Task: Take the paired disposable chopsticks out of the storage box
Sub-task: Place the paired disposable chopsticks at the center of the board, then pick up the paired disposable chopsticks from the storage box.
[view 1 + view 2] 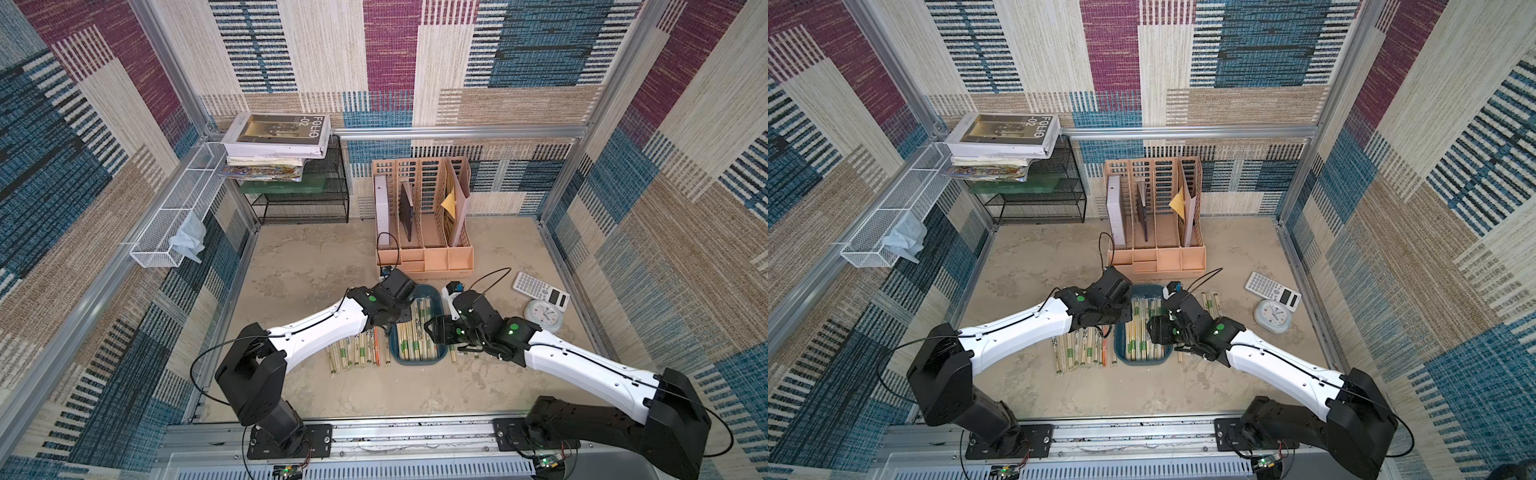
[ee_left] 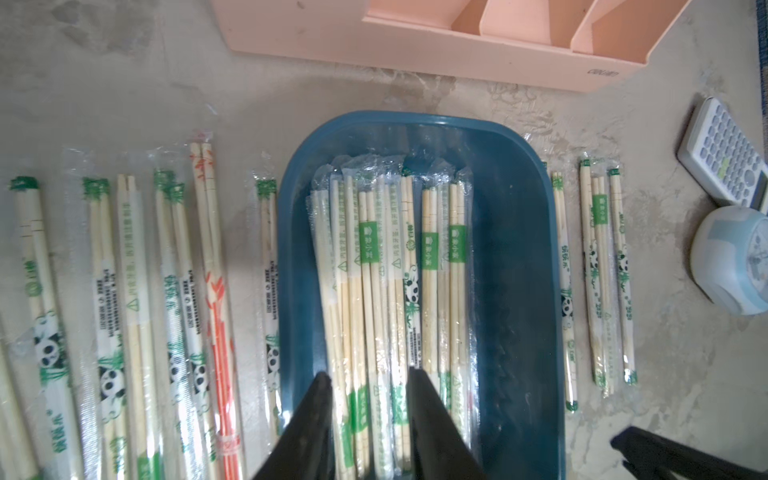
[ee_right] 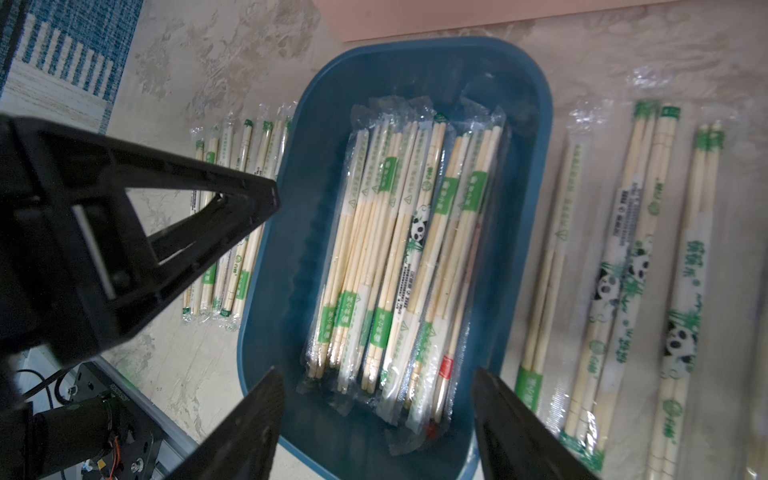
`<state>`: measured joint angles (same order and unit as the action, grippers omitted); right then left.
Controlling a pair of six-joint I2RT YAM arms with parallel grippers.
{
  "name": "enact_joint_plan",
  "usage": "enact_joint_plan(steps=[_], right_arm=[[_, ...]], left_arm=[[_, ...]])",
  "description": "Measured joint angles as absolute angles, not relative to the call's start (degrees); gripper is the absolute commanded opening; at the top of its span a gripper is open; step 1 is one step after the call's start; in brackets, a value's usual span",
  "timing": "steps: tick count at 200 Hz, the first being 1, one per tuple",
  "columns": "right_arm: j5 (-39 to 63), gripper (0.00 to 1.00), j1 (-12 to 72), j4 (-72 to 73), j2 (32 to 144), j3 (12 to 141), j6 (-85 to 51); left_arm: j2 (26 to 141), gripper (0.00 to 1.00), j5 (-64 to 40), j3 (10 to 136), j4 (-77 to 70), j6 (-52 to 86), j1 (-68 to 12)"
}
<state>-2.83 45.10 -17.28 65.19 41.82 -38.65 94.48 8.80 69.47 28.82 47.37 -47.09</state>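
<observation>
The teal storage box lies mid-table, and several paired disposable chopsticks are piled inside it. More wrapped pairs lie in a row on the table to its left. A few others lie to its right. My left gripper hangs over the pile. Its jaws stand narrowly apart over a few pairs, and it is open. My right gripper is wide open above the box's near end and holds nothing.
A peach file organizer stands just behind the box. A calculator and a small round clock lie to the right. A black mesh rack with stacked books is at the back left, beside a white wire basket.
</observation>
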Motion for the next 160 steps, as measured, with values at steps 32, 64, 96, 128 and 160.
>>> enact_joint_plan(steps=[32,64,96,128,160], right_arm=[[-2.4,0.74,41.7,-17.7,62.1,39.9,-38.3],[-1.4,0.74,39.0,-19.0,59.8,38.7,-37.6],[-1.2,0.74,36.3,-20.1,57.8,37.3,-37.1],[-0.8,0.74,35.2,-20.3,56.8,36.2,-36.9],[0.1,0.74,34.8,-20.2,56.6,35.8,-36.9]], left_arm=[[100.9,0.33,8.5,74.1,28.8,48.2,-49.1],[107.1,0.32,7.7,78.4,28.6,48.8,-50.5],[111.8,0.3,7.1,81.3,28.5,48.8,-50.9],[115.1,0.28,6.2,83.6,28.3,48.8,-51.0],[117.5,0.27,5.8,84.9,28.3,48.8,-51.5]])
